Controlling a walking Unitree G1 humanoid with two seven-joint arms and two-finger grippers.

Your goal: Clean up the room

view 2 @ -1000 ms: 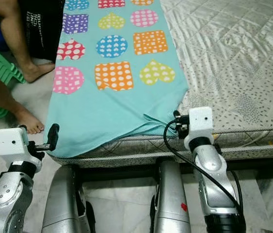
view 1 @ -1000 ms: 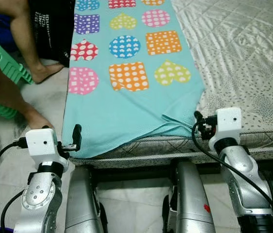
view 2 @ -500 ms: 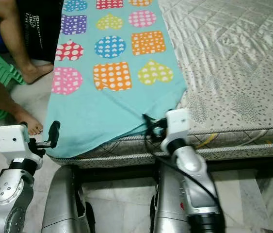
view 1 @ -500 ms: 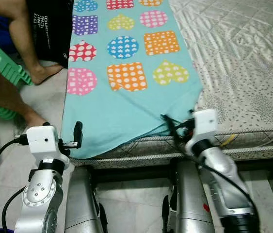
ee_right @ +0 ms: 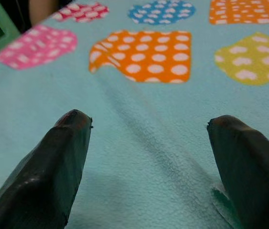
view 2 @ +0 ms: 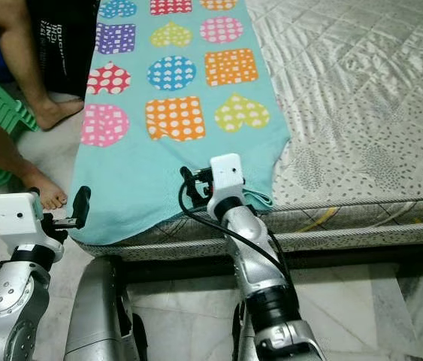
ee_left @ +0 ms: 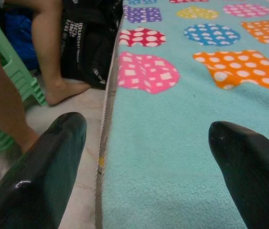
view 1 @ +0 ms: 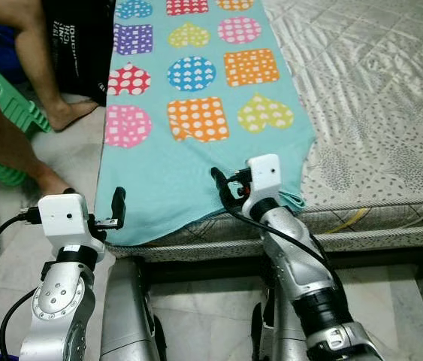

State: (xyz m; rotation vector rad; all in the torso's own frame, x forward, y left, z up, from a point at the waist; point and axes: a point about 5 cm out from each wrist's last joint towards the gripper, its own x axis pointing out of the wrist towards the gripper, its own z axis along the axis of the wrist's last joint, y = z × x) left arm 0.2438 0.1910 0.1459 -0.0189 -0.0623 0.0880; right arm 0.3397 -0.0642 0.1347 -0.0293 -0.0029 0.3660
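Note:
A teal blanket (view 1: 181, 173) printed with dotted hearts, squares and circles lies along the left side of the bed. Its near edge hangs over the mattress front, and a small fold sits at its near right corner (view 1: 292, 200). My left gripper (view 1: 118, 209) hovers open at the blanket's near left corner; in the left wrist view (ee_left: 148, 176) one finger is over the floor and the other over the cloth. My right gripper (view 1: 222, 188) is open low over the blanket's near middle (ee_right: 148, 162), pointing at the orange square (ee_right: 144, 55).
The grey quilted mattress (view 1: 376, 90) spreads to the right. A person's bare legs (view 1: 38, 68) and foot, a green plastic stool (view 1: 8, 101) and a black bag (view 1: 80, 37) crowd the floor left of the bed. My own silver legs (view 1: 128, 316) stand against the bed frame.
My right arm has swung left from the blanket's near right corner to its near middle. The left arm has barely moved.

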